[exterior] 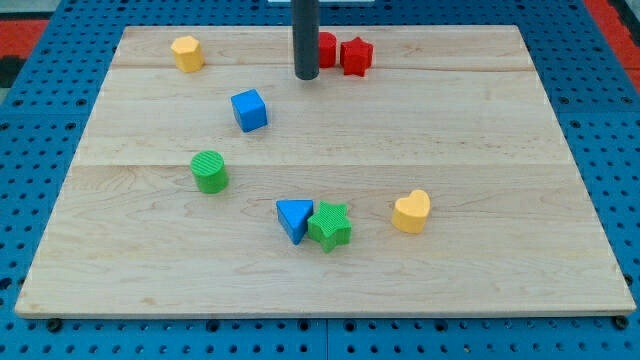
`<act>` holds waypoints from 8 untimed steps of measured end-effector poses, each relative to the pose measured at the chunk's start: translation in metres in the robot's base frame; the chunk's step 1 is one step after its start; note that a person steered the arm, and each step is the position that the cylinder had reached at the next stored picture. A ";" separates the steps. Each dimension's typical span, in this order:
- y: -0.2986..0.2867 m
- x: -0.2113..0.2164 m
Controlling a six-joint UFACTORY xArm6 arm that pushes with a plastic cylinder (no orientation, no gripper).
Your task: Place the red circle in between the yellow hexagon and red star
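The red circle (326,49) sits near the view's top centre, partly hidden behind my rod. The red star (356,56) is just to its right, with a small gap between them. The yellow hexagon (187,53) lies at the view's top left, well apart from both. My tip (306,75) rests on the board just left of and slightly below the red circle, close to it or touching it.
A blue cube (249,110) lies below and left of the tip. A green cylinder (209,171) is at centre left. A blue triangle (294,219) and green star (329,225) touch at lower centre. A yellow heart (411,211) sits to their right.
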State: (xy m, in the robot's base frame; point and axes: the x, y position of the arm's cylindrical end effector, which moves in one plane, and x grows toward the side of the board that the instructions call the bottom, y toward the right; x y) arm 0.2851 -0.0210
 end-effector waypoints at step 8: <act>-0.016 -0.092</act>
State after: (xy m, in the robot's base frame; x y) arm 0.1929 -0.0370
